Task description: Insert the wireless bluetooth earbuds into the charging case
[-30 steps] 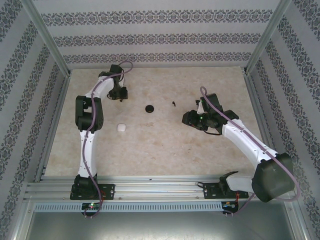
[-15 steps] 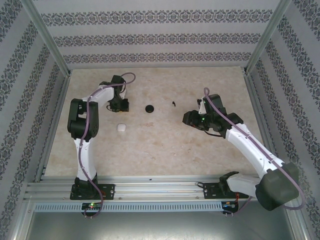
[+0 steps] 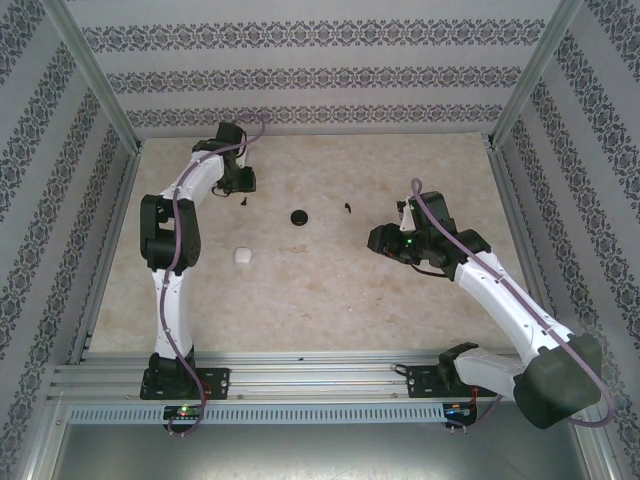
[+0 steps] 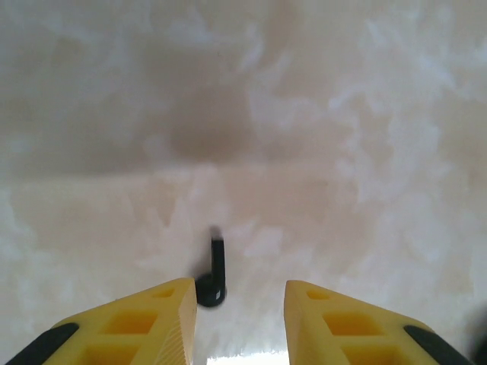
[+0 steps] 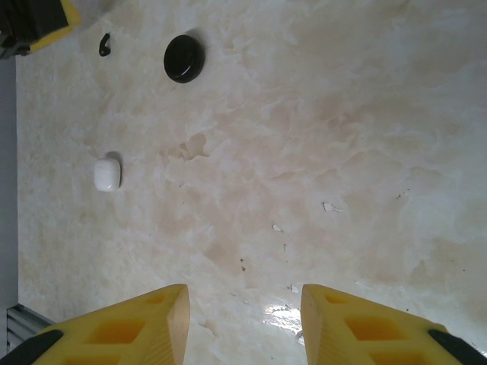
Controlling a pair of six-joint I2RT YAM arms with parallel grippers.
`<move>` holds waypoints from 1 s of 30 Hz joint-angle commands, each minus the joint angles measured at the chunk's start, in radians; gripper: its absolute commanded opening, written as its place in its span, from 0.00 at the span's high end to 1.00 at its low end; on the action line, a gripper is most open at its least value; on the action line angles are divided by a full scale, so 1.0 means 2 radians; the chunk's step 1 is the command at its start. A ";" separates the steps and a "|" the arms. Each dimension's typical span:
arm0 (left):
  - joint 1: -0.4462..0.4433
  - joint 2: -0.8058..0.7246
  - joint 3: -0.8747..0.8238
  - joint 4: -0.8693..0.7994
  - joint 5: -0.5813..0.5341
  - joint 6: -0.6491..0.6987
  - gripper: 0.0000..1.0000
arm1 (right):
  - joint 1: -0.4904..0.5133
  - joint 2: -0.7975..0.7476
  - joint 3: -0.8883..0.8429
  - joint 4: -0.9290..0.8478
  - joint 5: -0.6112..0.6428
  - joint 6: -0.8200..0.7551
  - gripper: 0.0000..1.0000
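- Two small black earbuds lie well apart on the marbled surface (image 3: 300, 310): the first earbud (image 4: 212, 275) at the far left, the second earbud (image 3: 347, 208) loose nearer the middle.
- At the far left the left gripper (image 4: 240, 287) hovers close over the surface, yellow fingers parted and holding nothing. The first earbud lies between them, just beside the left finger, stem pointing away from the wrist camera.
- Over bare surface the right gripper (image 5: 243, 293) hangs with jaws apart and empty.
- On the left side sits the white charging case (image 3: 241, 255), apparently closed, nearer the arm bases than the first earbud and apart from it.
- Between the two earbuds rests a black round object (image 3: 298, 216); what it is cannot be told.
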 commanded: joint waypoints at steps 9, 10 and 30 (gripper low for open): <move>0.005 0.058 0.056 -0.075 -0.008 0.014 0.68 | 0.003 0.028 0.008 -0.001 0.001 -0.004 0.57; 0.005 0.057 0.053 -0.075 -0.010 0.014 0.68 | 0.003 0.029 0.009 0.000 0.001 -0.004 0.57; 0.005 0.049 0.016 -0.067 -0.025 0.030 0.87 | 0.003 0.009 -0.002 -0.006 0.003 0.000 0.58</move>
